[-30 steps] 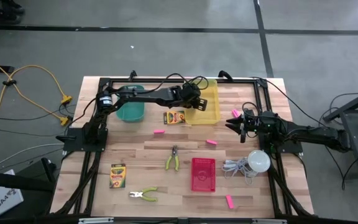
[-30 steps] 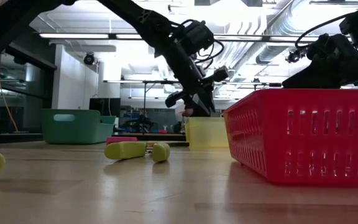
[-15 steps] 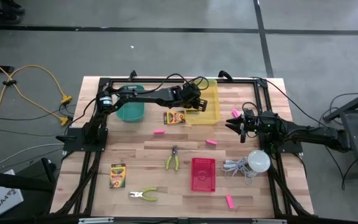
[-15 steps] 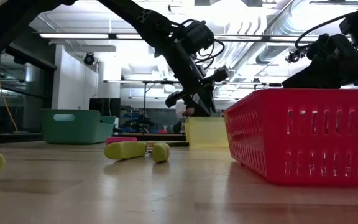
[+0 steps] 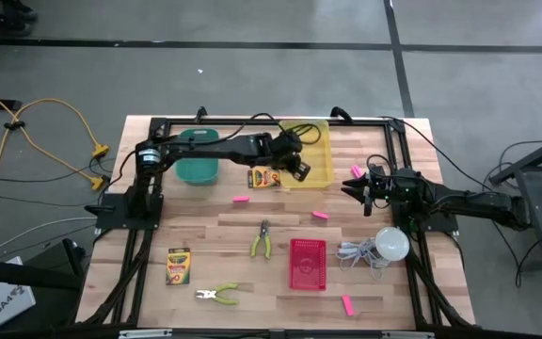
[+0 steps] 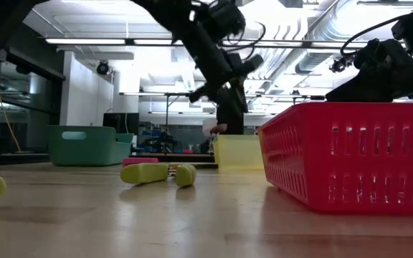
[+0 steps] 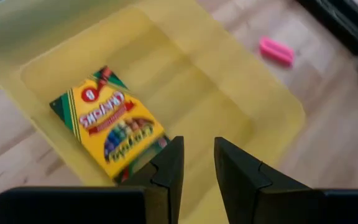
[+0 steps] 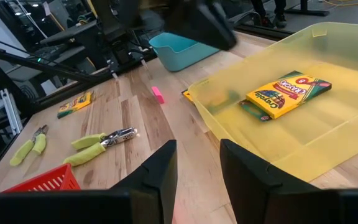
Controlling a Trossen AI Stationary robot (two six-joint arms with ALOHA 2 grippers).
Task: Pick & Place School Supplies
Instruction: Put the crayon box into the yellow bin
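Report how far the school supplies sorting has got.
Done: one crayon box lies in the yellow bin. In hand: nothing; the left gripper hangs open and empty above that bin. Left: two crayon boxes and four pink erasers on the table.

Left gripper [image 7: 196, 163] hangs raised, fingers slightly parted, seemingly empty; right gripper [image 8: 197, 163] waits, parted.

Crayon box [image 7: 107, 127] in bin [image 7: 241, 93]; another [image 5: 263, 177] seemingly just outside.
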